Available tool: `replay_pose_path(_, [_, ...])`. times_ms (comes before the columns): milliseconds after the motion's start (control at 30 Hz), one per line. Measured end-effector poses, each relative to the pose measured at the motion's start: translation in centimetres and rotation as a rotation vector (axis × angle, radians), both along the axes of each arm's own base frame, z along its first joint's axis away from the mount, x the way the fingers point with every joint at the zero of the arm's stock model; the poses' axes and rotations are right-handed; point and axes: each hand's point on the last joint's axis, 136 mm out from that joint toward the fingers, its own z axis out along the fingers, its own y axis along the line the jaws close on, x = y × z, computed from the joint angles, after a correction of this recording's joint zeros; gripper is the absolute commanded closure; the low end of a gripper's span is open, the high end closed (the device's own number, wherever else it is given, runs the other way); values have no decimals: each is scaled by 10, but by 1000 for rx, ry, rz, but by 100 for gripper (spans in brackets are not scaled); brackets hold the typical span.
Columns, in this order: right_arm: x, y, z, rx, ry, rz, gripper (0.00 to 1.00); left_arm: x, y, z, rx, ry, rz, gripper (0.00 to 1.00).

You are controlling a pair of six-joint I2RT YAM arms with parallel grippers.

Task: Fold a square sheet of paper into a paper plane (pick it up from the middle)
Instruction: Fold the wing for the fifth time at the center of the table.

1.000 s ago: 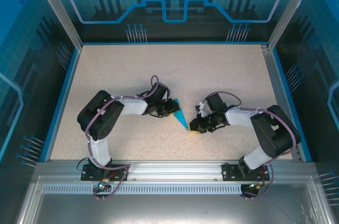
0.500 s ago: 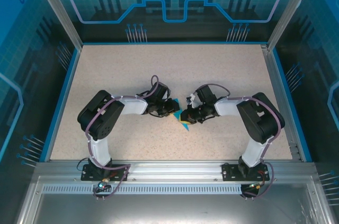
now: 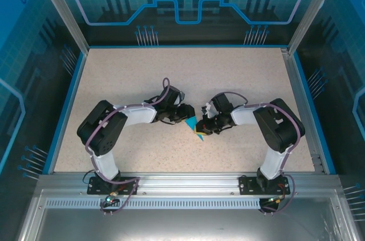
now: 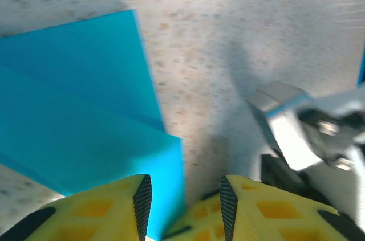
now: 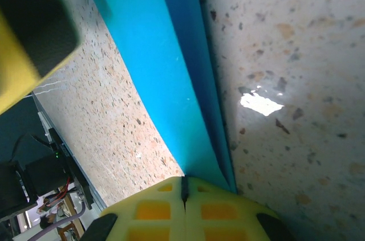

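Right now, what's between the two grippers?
The paper lies between the left gripper and the right gripper, as the top view shows; the right wrist view shows the right one pinching it.

Seen from above, the paper plane (image 3: 192, 123) is largely covered by the left end effector (image 3: 184, 118) and the right end effector (image 3: 201, 129). At the left wrist it is cropped by the left edge, its near part hidden behind yellow fingers (image 4: 97, 209); the metal part (image 4: 296, 121) at right is blurred. And at the right wrist its near end is lost under the pads (image 5: 165, 207).
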Motion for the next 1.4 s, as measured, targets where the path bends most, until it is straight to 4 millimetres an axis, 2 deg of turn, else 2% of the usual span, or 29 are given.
replay_pose_path(100, [0, 0, 0, 1, 0, 0, 100, -5, -11, 10, -20, -29, -27, 63])
replay_pose_path(300, [0, 0, 0, 3, 3, 0, 100, -8, -16, -4, -11, -12, -37, 64])
replay_pose_path(467, [0, 0, 0, 3, 2, 1, 100, -8, -9, -31, 22, 19, -20, 66])
replay_pose_path(800, [-2, -1, -2, 2, -11, 15, 100, -1, -2, -30, -78, 64, -7, 65])
replay_pose_path(1000, [-3, -4, -1, 0, -22, 26, 100, 11, 10, -29, -91, 72, 24, 65])
replay_pose_path(1233, [-15, -16, -1, -25, 16, 24, 100, 34, 37, -29, -74, 55, 89, 65])
replay_pose_path(1400, [-18, -20, -1, -25, 32, 29, 100, 37, 40, -30, -76, 66, 89, 65])
